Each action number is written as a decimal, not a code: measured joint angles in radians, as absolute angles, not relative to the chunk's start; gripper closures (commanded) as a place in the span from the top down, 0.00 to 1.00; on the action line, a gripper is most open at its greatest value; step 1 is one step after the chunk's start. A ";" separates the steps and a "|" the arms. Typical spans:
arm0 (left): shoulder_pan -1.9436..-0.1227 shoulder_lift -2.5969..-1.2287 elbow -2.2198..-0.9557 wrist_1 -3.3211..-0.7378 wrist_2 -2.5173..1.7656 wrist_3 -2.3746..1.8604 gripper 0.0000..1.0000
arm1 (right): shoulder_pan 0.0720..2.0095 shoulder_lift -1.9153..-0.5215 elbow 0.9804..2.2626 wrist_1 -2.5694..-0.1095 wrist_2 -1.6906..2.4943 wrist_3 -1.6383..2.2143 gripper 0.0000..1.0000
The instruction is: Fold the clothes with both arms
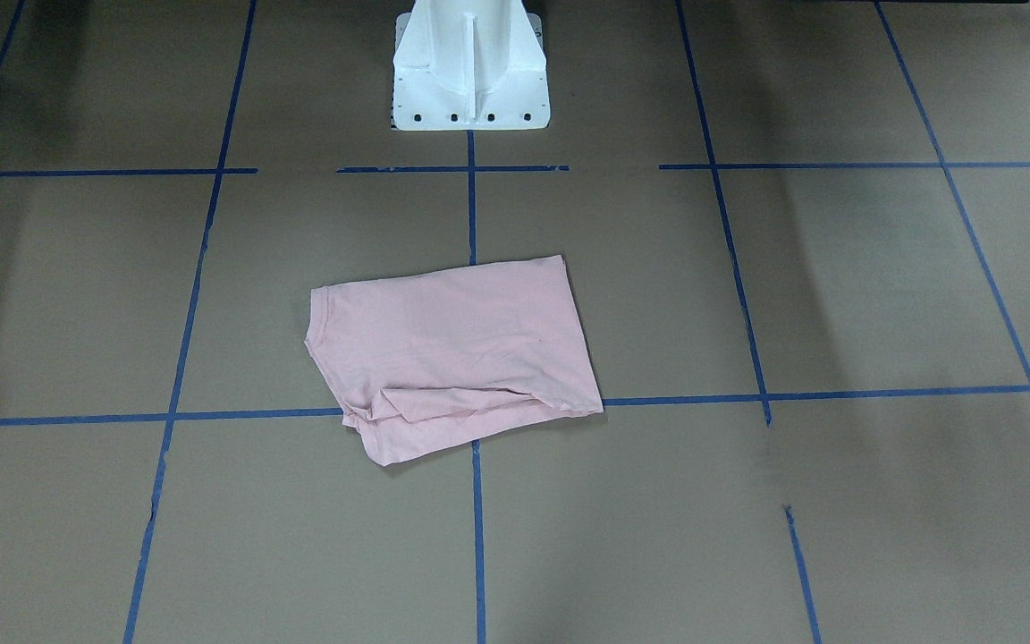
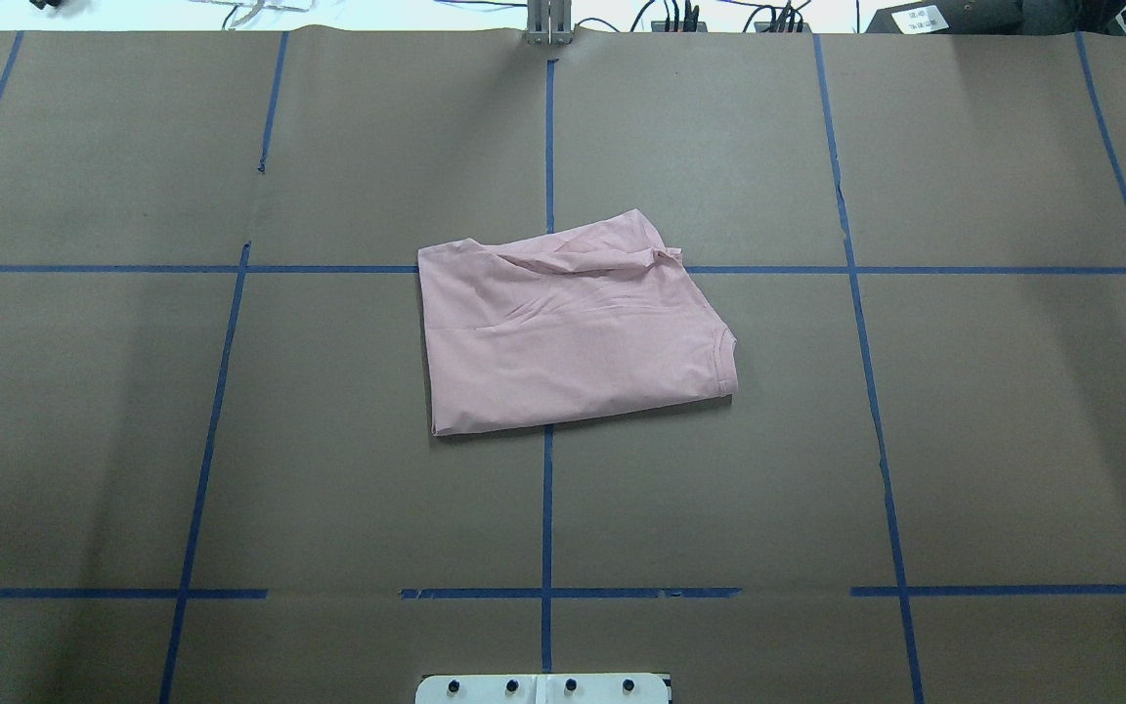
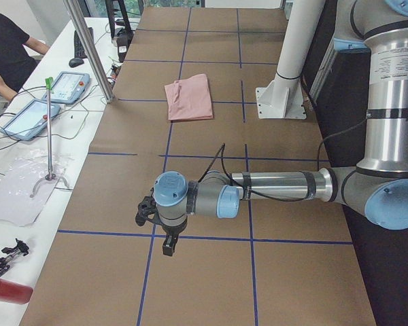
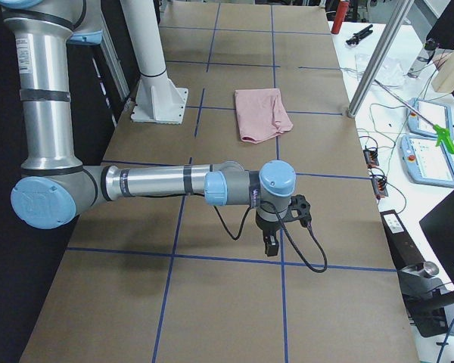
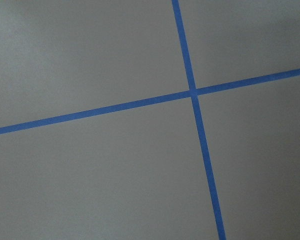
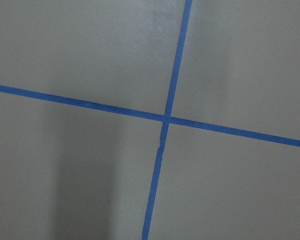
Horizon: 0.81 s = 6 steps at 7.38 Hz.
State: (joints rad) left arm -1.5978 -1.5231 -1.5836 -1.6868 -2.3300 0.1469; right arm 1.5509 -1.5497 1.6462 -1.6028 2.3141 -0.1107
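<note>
The light pink T-shirt (image 1: pixel 452 349) lies folded into a rough rectangle at the middle of the brown table, with a rumpled edge on its far side in the overhead view (image 2: pixel 573 323). No print shows on it. It also shows in the left view (image 3: pixel 189 98) and the right view (image 4: pixel 261 113). Both arms are pulled away from it toward the table's ends. The left gripper (image 3: pixel 166 244) and the right gripper (image 4: pixel 270 246) point down over bare table, and show only in the side views. I cannot tell whether they are open or shut. Neither holds the shirt.
The white pedestal base (image 1: pixel 470 72) stands at the robot's side of the table. Blue tape lines (image 2: pixel 547 489) grid the surface. A side bench holds teach pendants (image 3: pixel 68 85), cables and a metal pole (image 3: pixel 88 47). A person (image 3: pixel 7 47) sits there.
</note>
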 measured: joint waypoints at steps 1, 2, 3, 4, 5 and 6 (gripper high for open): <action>-1.598 -1.520 -1.591 -1.684 -2.332 0.103 1.00 | 1.551 -1.551 1.648 -1.605 2.313 -0.107 1.00; -1.598 -1.506 -1.602 -1.687 -2.333 0.035 1.00 | 1.551 -1.554 1.648 -1.608 2.308 -0.105 1.00; -1.598 -1.485 -1.622 -1.692 -2.335 -0.005 1.00 | 1.551 -1.557 1.647 -1.609 2.306 -0.104 1.00; -1.597 -1.466 -1.646 -1.694 -2.340 -0.022 1.00 | 1.551 -1.562 1.646 -1.610 2.306 -0.103 1.00; -1.598 -1.446 -1.673 -1.696 -2.344 -0.029 1.00 | 1.551 -1.571 1.647 -1.612 2.308 -0.103 1.00; -1.597 -1.432 -1.702 -1.697 -2.346 -0.033 1.00 | 1.551 -1.579 1.649 -1.613 2.310 -0.103 1.00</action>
